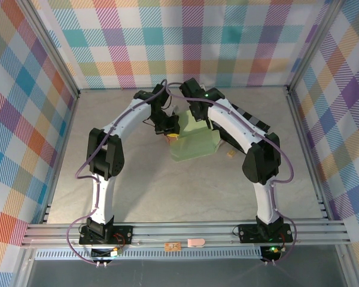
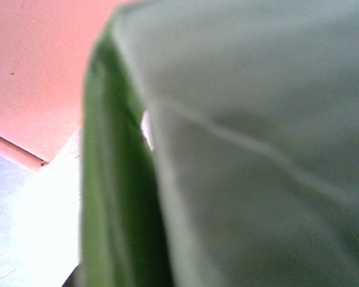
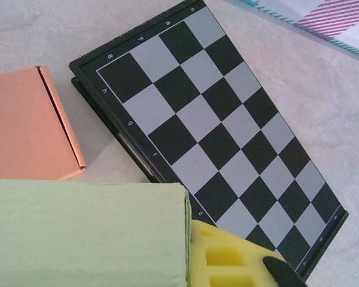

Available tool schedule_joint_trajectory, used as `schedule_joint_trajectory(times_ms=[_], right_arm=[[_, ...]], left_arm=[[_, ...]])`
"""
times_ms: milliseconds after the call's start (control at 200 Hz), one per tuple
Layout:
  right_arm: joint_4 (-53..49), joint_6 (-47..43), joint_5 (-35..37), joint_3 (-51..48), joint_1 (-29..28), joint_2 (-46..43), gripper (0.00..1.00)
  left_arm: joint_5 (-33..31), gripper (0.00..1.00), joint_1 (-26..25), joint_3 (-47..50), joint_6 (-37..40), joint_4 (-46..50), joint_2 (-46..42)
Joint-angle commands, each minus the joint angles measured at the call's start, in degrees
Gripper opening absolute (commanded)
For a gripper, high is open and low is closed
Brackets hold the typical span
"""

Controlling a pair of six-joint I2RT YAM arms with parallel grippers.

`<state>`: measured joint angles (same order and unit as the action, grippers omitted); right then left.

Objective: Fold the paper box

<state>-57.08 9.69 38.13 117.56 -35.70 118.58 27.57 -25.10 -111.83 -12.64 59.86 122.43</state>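
The light green paper box (image 1: pixel 194 142) is held up above the middle of the table, partly folded, between my two arms. My left gripper (image 1: pixel 169 130) sits at the box's left edge, shut on a green flap. In the left wrist view the blurred green paper (image 2: pixel 239 179) is pressed right up against the camera and hides the fingers. My right gripper (image 1: pixel 197 115) is at the box's far edge. In the right wrist view its yellow finger pad (image 3: pixel 233 257) presses against the edge of a green panel (image 3: pixel 84 233). That panel hides the other finger.
A folding chessboard (image 3: pixel 215 131) lies on the table behind the box, under my right arm (image 1: pixel 245 119). An orange-pink flat box (image 3: pixel 24 131) lies beside it. A small tan piece (image 1: pixel 230 154) rests right of the green box. Checked walls enclose the table.
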Motion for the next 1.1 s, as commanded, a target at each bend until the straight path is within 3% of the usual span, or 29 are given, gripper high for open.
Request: schedule_joint_trajectory(times_ms=[0, 195, 270, 320, 400, 520, 835, 905, 1025, 1095], right_arm=[[-1.3, 0.4, 5.4, 0.4, 0.8, 1.1, 0.0], [-0.3, 0.1, 5.8, -0.9, 0.8, 0.1, 0.0], [0.8, -0.8, -0.6, -1.7, 0.9, -1.3, 0.23], [0.1, 0.0, -4.2, -1.7, 1.2, -1.9, 0.3], [-0.5, 1.4, -7.8, -3.2, 1.6, -3.3, 0.35], [1.2, 2.4, -11.3, -7.9, 1.9, -6.0, 0.36], [3.1, 3.1, -11.6, -13.1, 2.7, -7.4, 0.21], [1.5, 3.6, -8.6, -11.7, 2.6, -5.9, 0.17], [-0.6, 3.7, -1.9, -9.7, 1.9, -4.2, 0.0], [-1.3, 3.1, 2.0, -8.6, 0.9, -3.4, 0.0]], left_arm=[[0.4, 0.0, -0.4, -2.2, -0.2, 3.1, -0.8], [0.3, 0.0, -0.4, -2.3, -1.4, 2.9, -0.6], [0.1, 0.0, -0.3, -2.5, -1.8, 3.1, -0.4], [0.0, 0.0, -0.2, -2.6, -2.0, 3.2, -0.3], [0.3, 0.0, 0.1, -2.6, -2.5, 3.0, -0.2], [0.6, 0.0, 0.3, -2.9, -2.8, 2.8, 0.0], [1.0, 0.0, 0.4, -3.4, -2.6, 3.2, 0.5], [0.8, 0.0, 0.4, -3.5, -2.5, 3.3, 0.5], [0.6, 0.0, 0.4, -3.6, -2.6, 3.6, 0.6], [0.6, 0.0, 0.4, -3.7, -2.8, 3.6, 0.5]])
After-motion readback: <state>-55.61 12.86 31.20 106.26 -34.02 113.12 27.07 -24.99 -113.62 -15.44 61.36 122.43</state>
